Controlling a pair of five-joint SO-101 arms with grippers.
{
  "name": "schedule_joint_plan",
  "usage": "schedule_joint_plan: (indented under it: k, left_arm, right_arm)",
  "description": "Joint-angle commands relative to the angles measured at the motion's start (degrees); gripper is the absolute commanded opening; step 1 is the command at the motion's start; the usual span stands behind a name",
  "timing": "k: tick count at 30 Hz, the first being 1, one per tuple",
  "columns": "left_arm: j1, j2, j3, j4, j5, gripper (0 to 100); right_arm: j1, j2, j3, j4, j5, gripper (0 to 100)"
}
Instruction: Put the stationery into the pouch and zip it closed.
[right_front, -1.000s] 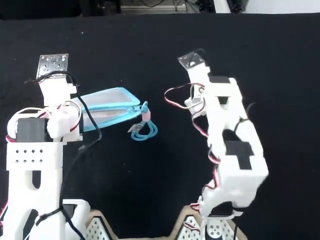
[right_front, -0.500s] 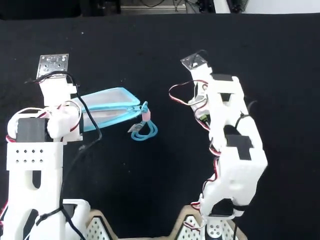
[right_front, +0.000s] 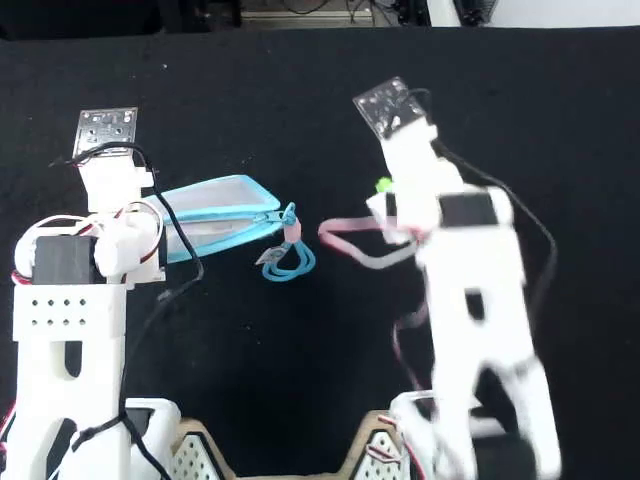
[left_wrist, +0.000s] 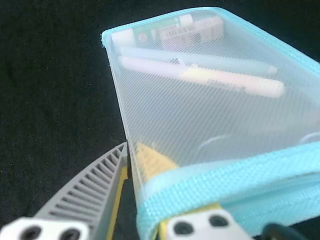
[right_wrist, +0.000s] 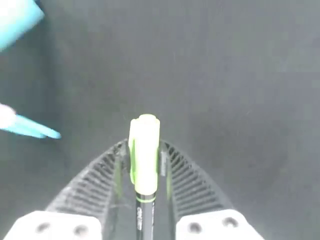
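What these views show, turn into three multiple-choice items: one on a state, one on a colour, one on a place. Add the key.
1. The left gripper, at the translucent mesh pouch, is:
A) open, apart from it
B) shut on the pouch
C) shut on a loose pen

2. The pouch's zip edge is:
A) red
B) light blue
C) yellow

3. The green-capped black pen is:
A) inside the pouch
B) between the left gripper's fingers
C) between the right gripper's fingers

Key:
1 B, the left wrist view shows its fingers clamping the pouch.
2 B, the woven band there is light blue.
3 C, the right wrist view shows the fingers pinching it.
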Motion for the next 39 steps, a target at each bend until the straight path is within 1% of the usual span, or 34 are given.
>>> schedule_joint_plan:
  k: [1, 4, 8, 13, 18, 22, 30, 36, 39]
  left_arm:
    - [0.0, 0.6, 2.1, -0.1, 0.1, 3]
    - [0.0, 0.6, 2.2, -0.1, 0.1, 3]
    - [0.0, 0.6, 2.2, 0.0, 0.1, 3]
    - [0.0, 0.6, 2.2, 0.1, 0.1, 3]
    - [0.0, 0.6, 2.2, 0.1, 0.1, 3]
    - [0.0, 0.6, 2.2, 0.1, 0.2, 3]
    - [0.0, 0.6, 2.2, 0.0, 0.3, 3]
    - [0.0, 0.6, 2.2, 0.1, 0.3, 3]
    - [0.0, 0.6, 2.2, 0.1, 0.3, 3]
  right_arm:
    - [-5.2, -16.7, -3.5, 3.3, -5.5, 1.1]
    - [-11.7, -25.7, -3.3, 1.2, -9.9, 1.1]
    - [-21.1, -35.6, -0.1, -6.9, -14.8, 1.1]
    - [-30.7, -45.8, 5.8, -18.9, -15.6, 1.1]
    - [-37.3, -52.4, 13.6, -30.8, -15.4, 1.1]
    - [-39.3, -53.6, 20.4, -41.1, -15.5, 1.1]
    - [-39.4, -52.6, 36.0, -58.0, -15.1, 1.1]
    - [-39.4, -52.3, 39.9, -70.1, -15.5, 1.1]
    - [-39.4, -52.1, 40.5, -72.1, -15.5, 1.1]
